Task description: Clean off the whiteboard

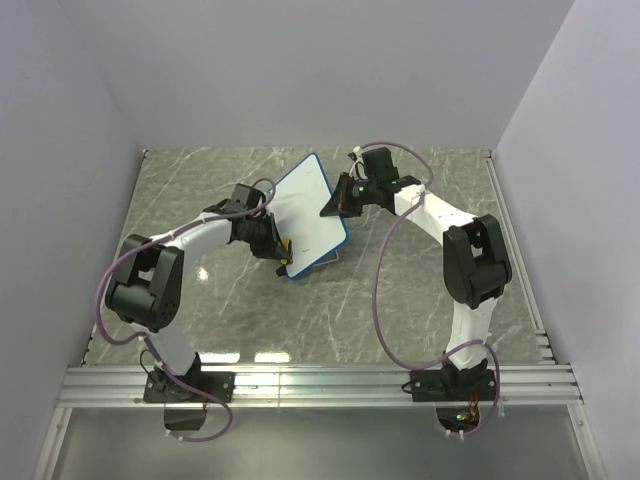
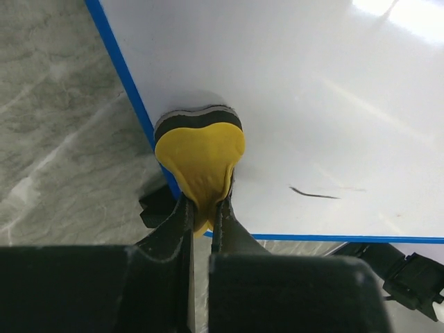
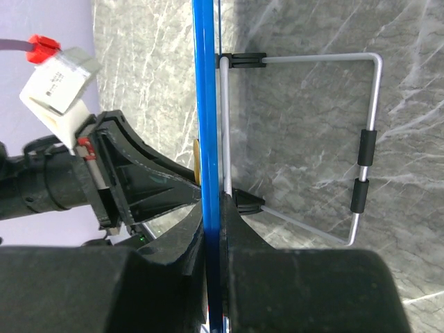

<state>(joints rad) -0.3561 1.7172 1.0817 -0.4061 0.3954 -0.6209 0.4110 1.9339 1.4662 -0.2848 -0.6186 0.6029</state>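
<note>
The board point(image 1: 312, 215) stands tilted mid-bench point(image 1: 200, 180). Its written face is turned up and toward the left arm, and its wire stand point(image 3: 371, 139) is behind it. In the top view its long axis runs roughly near-to-far, leaning a little left.

The left jaws are clenched on the eraser point(image 2: 200, 149), whose pad presses on the face just inside the blue rim at a low corner. The right jaws grip the rim edge-on, bracing the board.

One short black stroke point(image 2: 313, 193) shows near the low edge, apart from the pad. To wipe well, hold the pad flat and drag it sideways across that stroke with steady pressure. The right arm should resist the push, since a propped board probably tips easily.
</note>
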